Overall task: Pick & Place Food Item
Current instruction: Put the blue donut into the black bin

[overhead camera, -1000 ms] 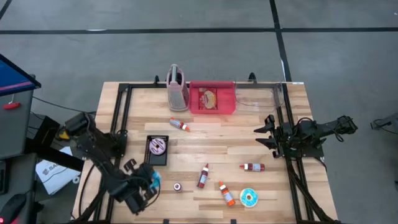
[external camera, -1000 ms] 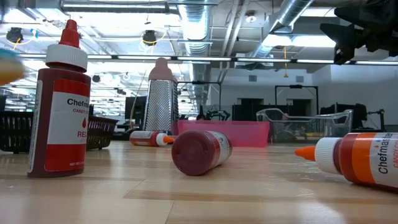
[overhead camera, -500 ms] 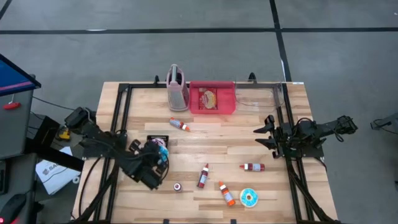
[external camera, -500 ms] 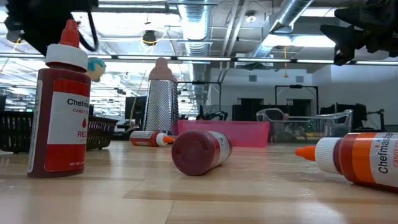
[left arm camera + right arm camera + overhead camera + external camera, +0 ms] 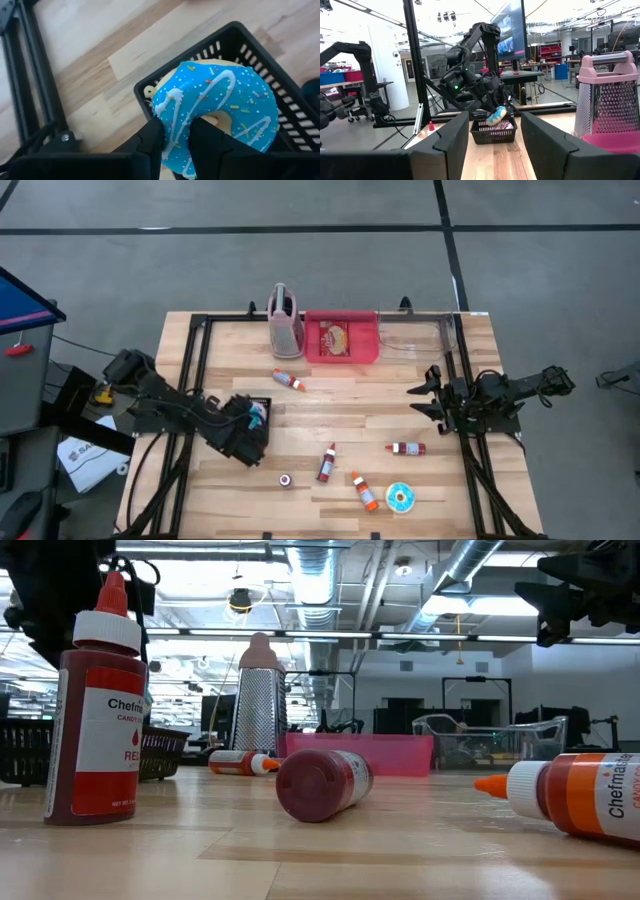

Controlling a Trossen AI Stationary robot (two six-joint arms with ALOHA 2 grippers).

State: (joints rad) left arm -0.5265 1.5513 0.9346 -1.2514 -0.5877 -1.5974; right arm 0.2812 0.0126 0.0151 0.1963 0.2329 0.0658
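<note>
**Blue donut arrives over the black basket**

The left gripper (image 5: 172, 137) is clamped on the rim of the blue-iced donut (image 5: 220, 107), one finger through the hole and one outside. In the high view the donut (image 5: 257, 412) sits at the gripper's tip above the black basket (image 5: 262, 402), which stands at about 9 o'clock from the table's centre. A second ago the same gripper was down near the front-left edge, around 7 o'clock, with the donut already in its grip; half a second ago it was halfway up. So the change is the carry — the arm has swung the donut from the table's front edge to the basket. The left wrist view shows the donut tilted over the basket's near corner, with another pale-iced item partly hidden beneath it. The right wrist view shows the donut (image 5: 496, 115) apart from the basket (image 5: 493, 131), held above its rim and not yet resting inside.

The right gripper (image 5: 427, 392) waits at about 3 o'clock, fingers apart and holding nothing, unchanged over the second.

Judged from this, the transport step is nearly done — what remains is a short lowering and a release. The tilt may make the donut land on edge against the basket wall.
</note>
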